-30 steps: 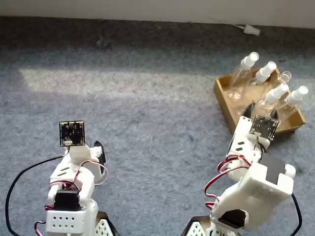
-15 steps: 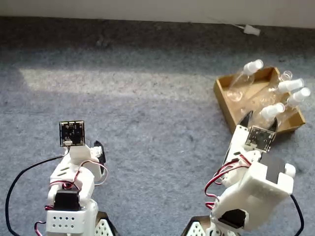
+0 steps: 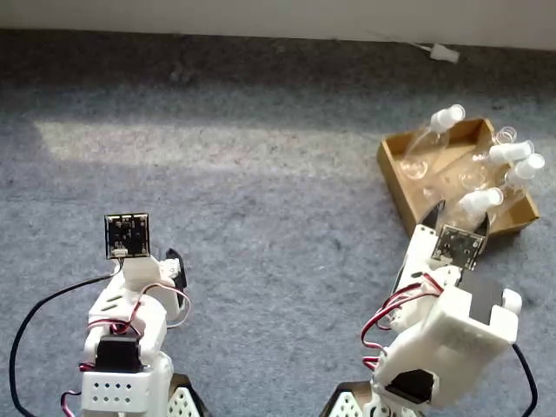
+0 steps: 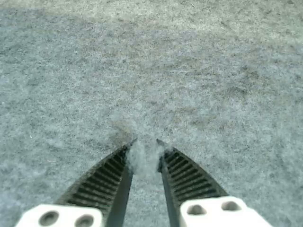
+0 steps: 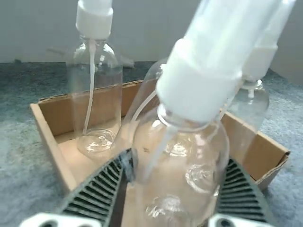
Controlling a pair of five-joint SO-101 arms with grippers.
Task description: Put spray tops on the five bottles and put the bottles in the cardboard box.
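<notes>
The cardboard box [image 3: 393,174] stands at the right, holding several clear bottles with white spray tops, such as one at the far corner [image 3: 447,115]. My right gripper [image 3: 458,215] is at the box's near edge, opening around a tilted bottle [image 3: 480,201]. In the right wrist view that bottle [image 5: 184,156] sits between the fingers [image 5: 102,189] of the right gripper [image 5: 180,163], its spray top leaning over, with another bottle [image 5: 94,94] upright behind it in the box [image 5: 52,137]. My left gripper [image 4: 146,142] hangs over bare carpet, its tips almost together and holding nothing.
Grey carpet [image 3: 261,191] covers the table between the arms and the box. The left arm [image 3: 130,295] is folded at the lower left. A small white object [image 3: 444,54] lies by the back wall.
My right gripper drew back toward its base with the bottle, which tipped toward the gripper. The neighbouring bottles in the box leaned to the right. The left arm stayed still.
</notes>
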